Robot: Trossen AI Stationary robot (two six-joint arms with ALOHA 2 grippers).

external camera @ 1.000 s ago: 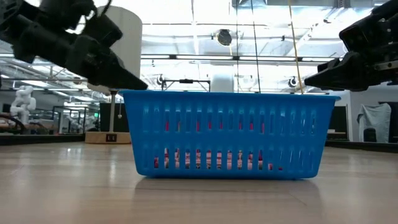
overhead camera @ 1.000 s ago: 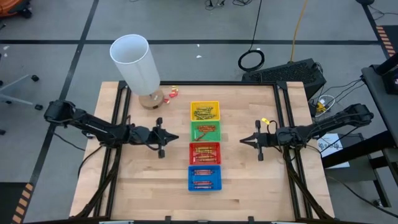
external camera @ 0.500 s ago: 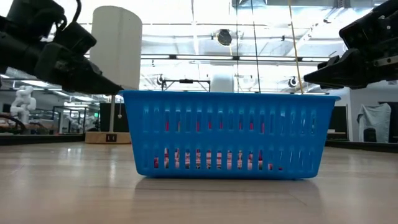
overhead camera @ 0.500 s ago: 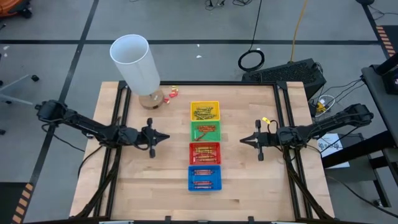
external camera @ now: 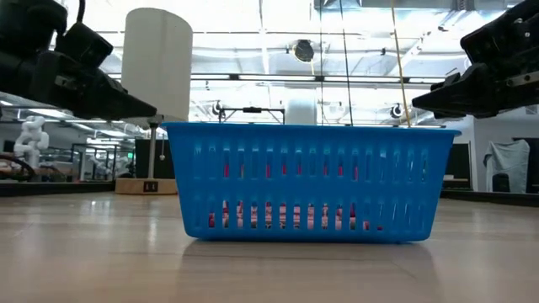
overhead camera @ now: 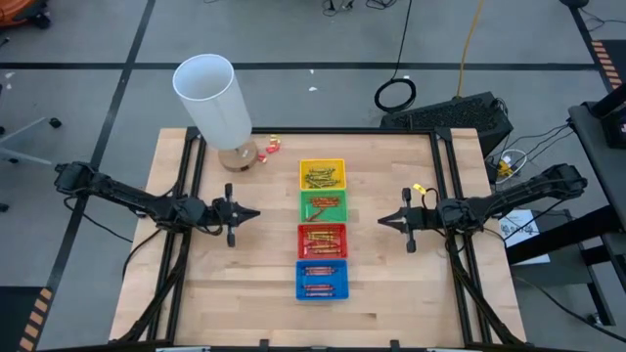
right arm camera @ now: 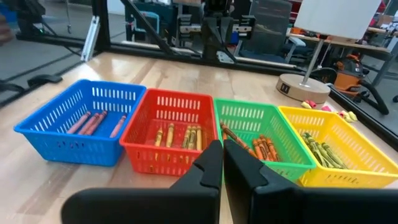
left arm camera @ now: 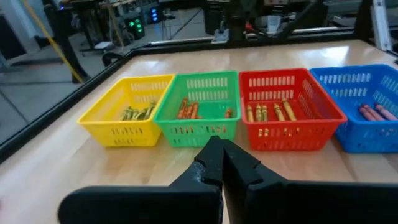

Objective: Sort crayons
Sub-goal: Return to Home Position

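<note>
I find the crayons (overhead camera: 321,238) lying inside four trays lined up down the middle of the table (overhead camera: 411,284): the yellow tray (overhead camera: 323,162) nearest the edge with the white cylinder (overhead camera: 210,98), then the green tray (overhead camera: 302,206), the red tray (overhead camera: 300,241) and the blue tray (overhead camera: 298,280). The left gripper (overhead camera: 254,211) hovers toward the left edge, level with the green tray, fingers pressed together on nothing; the right gripper (overhead camera: 381,221) faces it from the right-edge side, fingers likewise together and empty
</note>
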